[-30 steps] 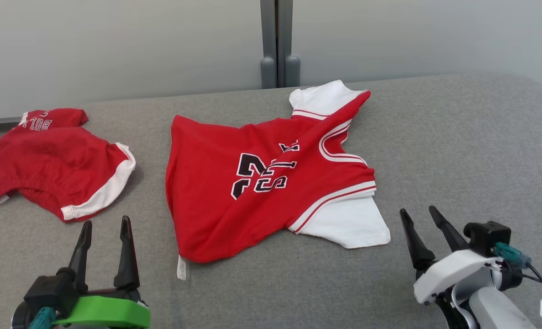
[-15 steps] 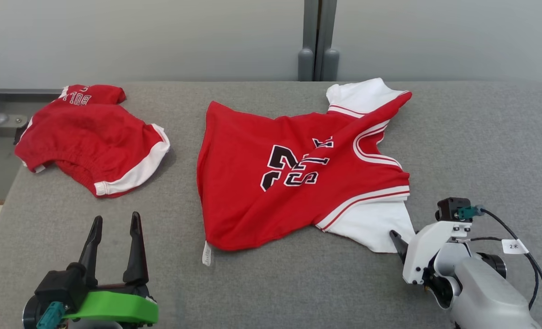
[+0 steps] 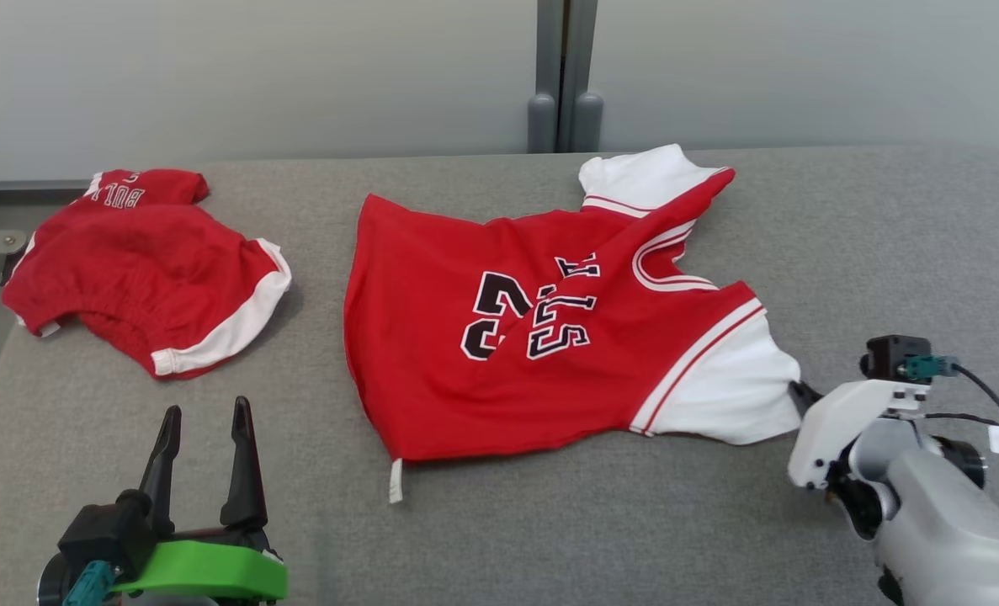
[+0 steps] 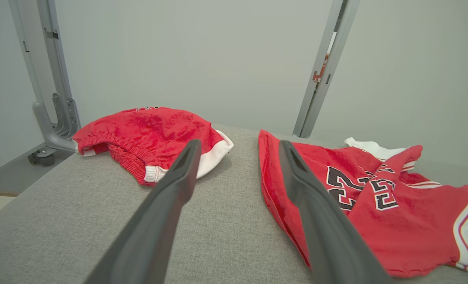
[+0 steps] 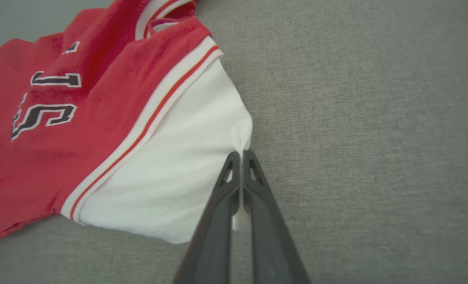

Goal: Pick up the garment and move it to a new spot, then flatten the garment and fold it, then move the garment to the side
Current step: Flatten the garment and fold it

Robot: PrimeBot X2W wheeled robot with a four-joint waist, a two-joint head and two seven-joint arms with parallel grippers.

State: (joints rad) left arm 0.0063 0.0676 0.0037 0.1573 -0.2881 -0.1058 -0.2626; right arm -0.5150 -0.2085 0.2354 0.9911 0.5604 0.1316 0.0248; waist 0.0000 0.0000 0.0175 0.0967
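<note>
The garment [image 3: 533, 337] is a red jersey with black numbers and white sleeves, lying crumpled on the middle of the grey padded table [image 3: 886, 252]. My right gripper [image 3: 798, 391] is at its right side, shut on the edge of the near white sleeve [image 5: 178, 165]. In the right wrist view the gripper [image 5: 241, 156] pinches a fold of white cloth, and the sleeve is drawn taut towards it. At the lower left my left gripper [image 3: 204, 417] stands open and holds nothing. In the left wrist view the gripper [image 4: 237, 144] points between the garment [image 4: 375, 197] and the shorts.
Red shorts [image 3: 137, 269] with white trim lie bunched at the table's far left [image 4: 155, 130]. Grey metal posts [image 3: 562, 109] stand against the wall behind the table. The table's left edge drops off beside the shorts. Bare grey surface lies right of the garment.
My right gripper has reached the near white sleeve and shut on its edge, and the sleeve is now stretched rightward. The camera shifted between frames. The left gripper stays open in place.
</note>
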